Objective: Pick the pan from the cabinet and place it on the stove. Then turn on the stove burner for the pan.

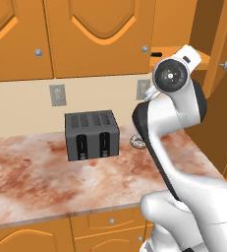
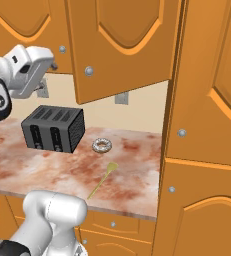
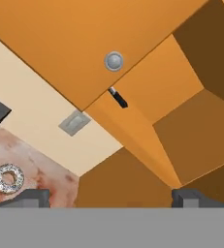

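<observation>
Pan's black handle end (image 3: 118,98) pokes out past the shut left door's edge, on the open cabinet's (image 3: 147,116) shelf; gripper (image 3: 111,196) released, empty, hanging before it; toaster (image 1: 92,134) and doughnut (image 2: 102,145) on the counter (image 2: 122,175) below.

Both base cams look fwd/down over table (image 1: 31,177) from behind arm, L & R; share toaster (image 1: 92,134). Hand cam close, facing open cabinet (image 3: 84,43).

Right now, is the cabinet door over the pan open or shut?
Shut. The cabinet interior shows past the swung door, with the pan handle poking out from behind the shut one.
</observation>
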Motion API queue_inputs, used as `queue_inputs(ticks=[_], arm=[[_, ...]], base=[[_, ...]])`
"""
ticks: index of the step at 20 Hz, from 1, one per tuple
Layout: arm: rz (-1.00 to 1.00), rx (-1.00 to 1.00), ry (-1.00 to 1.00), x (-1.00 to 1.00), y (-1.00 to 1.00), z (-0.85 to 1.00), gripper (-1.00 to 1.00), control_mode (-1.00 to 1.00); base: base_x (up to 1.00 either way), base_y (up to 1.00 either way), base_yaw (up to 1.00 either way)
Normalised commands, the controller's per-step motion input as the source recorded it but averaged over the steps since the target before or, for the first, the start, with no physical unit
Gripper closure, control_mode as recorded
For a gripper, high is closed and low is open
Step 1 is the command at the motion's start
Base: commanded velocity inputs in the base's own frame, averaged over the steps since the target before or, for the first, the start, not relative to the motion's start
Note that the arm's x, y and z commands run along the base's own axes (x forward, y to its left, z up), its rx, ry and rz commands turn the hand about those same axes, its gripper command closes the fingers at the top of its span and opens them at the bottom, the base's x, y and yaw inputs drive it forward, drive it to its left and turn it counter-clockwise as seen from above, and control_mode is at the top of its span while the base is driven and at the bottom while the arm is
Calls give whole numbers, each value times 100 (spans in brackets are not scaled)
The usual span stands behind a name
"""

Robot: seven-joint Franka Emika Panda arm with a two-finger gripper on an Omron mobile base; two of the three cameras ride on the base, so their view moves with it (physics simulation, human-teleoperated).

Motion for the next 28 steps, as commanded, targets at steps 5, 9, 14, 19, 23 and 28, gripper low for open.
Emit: queue_inputs(ticks=[5, 9, 14, 19, 23, 28], arm=[[-7, -4, 3, 20, -32, -2, -100, -100], [-9, -3, 1, 4, -38, -9, -100, -100], [-10, -4, 3, 0, -35, -13, -100, -100], [-9, -3, 5, 0, -38, -11, -100, -100], [-9, -2, 4, 0, -43, -8, -100, -100], [-9, 0, 3, -4, -56, -5, -100, -100]], base=[[0, 0, 0], [0, 0, 0], [0, 0, 0], [0, 0, 0], [0, 0, 0], [0, 0, 0]])
